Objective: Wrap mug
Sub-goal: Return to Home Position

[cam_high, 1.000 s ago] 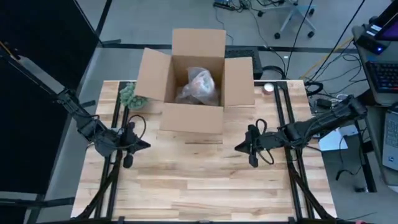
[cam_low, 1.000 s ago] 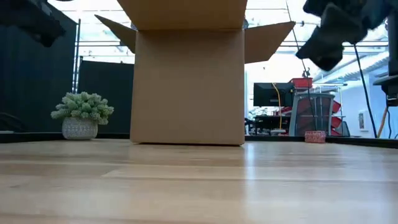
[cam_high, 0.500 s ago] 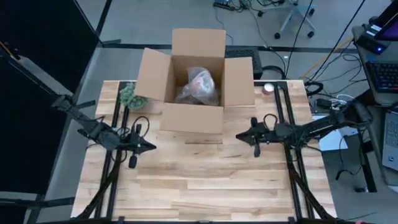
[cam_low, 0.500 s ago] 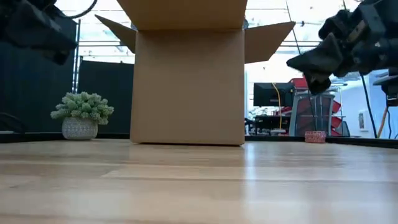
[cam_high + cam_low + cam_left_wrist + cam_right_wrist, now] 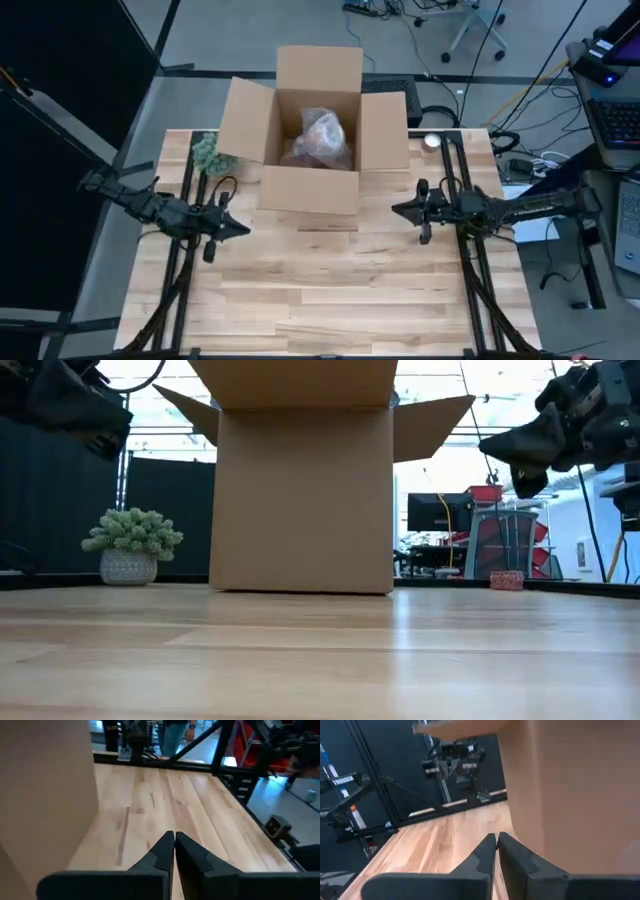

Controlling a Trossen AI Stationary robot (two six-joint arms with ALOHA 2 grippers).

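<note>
Wrapped mug (image 5: 322, 138) lies inside the open box (image 5: 308, 190) at the table's (image 5: 330, 300) far centre; left gripper (image 5: 244, 229) and right gripper (image 5: 397, 211), both pinched closed and empty, hang left and right of its near wall, where a careless retreat could knock it askew.

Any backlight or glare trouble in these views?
Low view: the bright room behind the box backlights it, leaving the left pincer and right pincer as dark silhouettes. High view: even light, faint shadows on the table, some shine on the wrapped mug. Wrist views: shut pincers evenly lit.
</note>
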